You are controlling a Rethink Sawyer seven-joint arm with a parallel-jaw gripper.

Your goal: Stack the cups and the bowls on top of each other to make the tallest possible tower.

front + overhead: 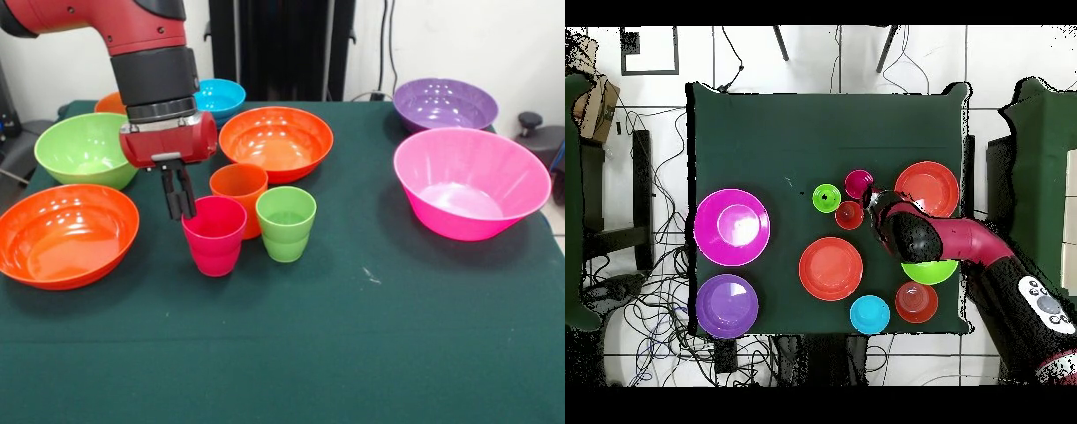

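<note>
Three cups stand together mid-table: a magenta-red one (214, 237) (858, 183), an orange one (238, 190) (849, 214) and a light green one (286, 223) (826, 197). My gripper (179, 205) (872, 196) holds the magenta cup's rim, its fingers closed on the cup's wall. Bowls lie around them: two wide orange ones (275, 141) (66, 234), a green one (84, 148), a small blue one (221, 95), a small orange one (110, 103) half hidden behind my arm, a purple one (444, 104) and a large pink one (470, 183).
All cups and bowls stand upright and apart on the dark green tablecloth (353, 336). In the overhead view my arm covers part of the green bowl (930, 270). Cables and chair legs lie on the floor around the table.
</note>
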